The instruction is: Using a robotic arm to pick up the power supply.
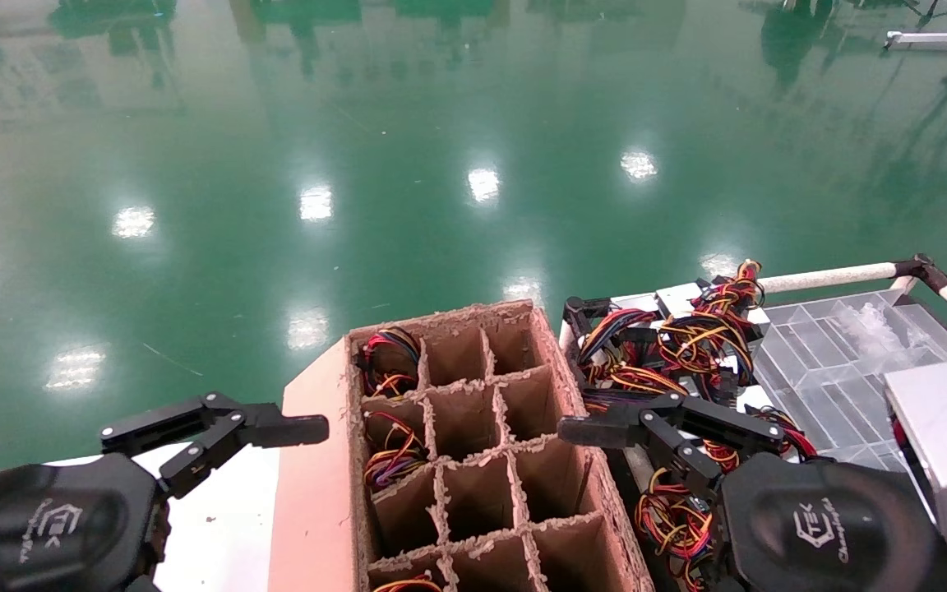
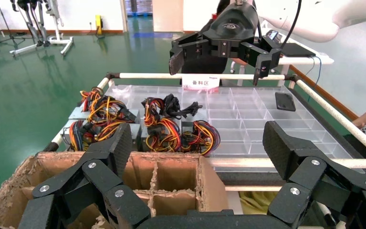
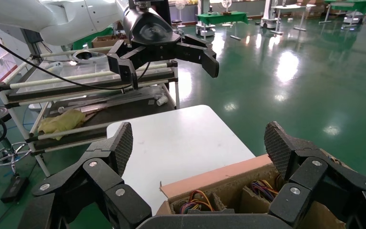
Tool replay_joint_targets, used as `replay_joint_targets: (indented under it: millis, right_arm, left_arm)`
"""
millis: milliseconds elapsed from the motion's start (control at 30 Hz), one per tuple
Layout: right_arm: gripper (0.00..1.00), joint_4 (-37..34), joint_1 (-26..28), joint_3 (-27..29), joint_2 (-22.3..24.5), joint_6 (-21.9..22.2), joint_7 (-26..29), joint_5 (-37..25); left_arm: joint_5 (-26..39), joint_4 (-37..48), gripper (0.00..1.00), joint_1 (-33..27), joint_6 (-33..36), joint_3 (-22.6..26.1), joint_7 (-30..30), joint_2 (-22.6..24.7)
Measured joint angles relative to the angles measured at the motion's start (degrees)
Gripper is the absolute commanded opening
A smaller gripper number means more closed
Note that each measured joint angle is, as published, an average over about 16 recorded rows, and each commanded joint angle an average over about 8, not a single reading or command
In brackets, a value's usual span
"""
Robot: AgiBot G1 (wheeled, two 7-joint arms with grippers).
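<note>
Power supply (image 2: 89,125): grey box, multicoloured wire bundle. Both end effectors spread wide, empty.

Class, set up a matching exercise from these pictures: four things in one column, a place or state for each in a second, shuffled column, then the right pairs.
Things:
1. left gripper
2. right gripper
3. cardboard box
4. power supplies

Places or states:
A. divided into cells, some holding wires
B. open, above the wire-bundle tray
C. open, left of the box
D. lying in the clear tray

Pairs: 1-C, 2-B, 3-A, 4-D
</note>
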Motion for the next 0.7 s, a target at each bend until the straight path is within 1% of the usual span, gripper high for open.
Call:
replay_joint_targets:
  millis: [67, 100, 333, 367, 700]
  right_arm:
    - [1.0, 0.0, 0.0, 0.0, 0.0, 0.0, 0.0, 0.0]
    - [1.0, 0.0, 0.0, 0.0, 0.0, 0.0, 0.0, 0.0]
    - [1.0, 0.0, 0.0, 0.0, 0.0, 0.0, 0.0, 0.0]
    - [1.0, 0.0, 0.0, 0.0, 0.0, 0.0, 0.0, 0.0]
    - [1.0, 0.0, 0.0, 0.0, 0.0, 0.0, 0.0, 0.0]
  left_arm:
    - [0.0, 0.0, 1.0, 0.0, 0.0, 0.0, 0.0, 0.0]
    - [0.0, 0.0, 0.92, 0.0, 0.0, 0.0, 0.0, 0.0]
    - [0.0, 0.0, 0.06, 0.0, 0.0, 0.0, 0.0, 0.0]
    - [0.0, 0.0, 0.0, 0.0, 0.0, 0.0, 0.0, 0.0]
    - [0.0, 0.0, 0.0, 0.0, 0.0, 0.0, 0.0, 0.0]
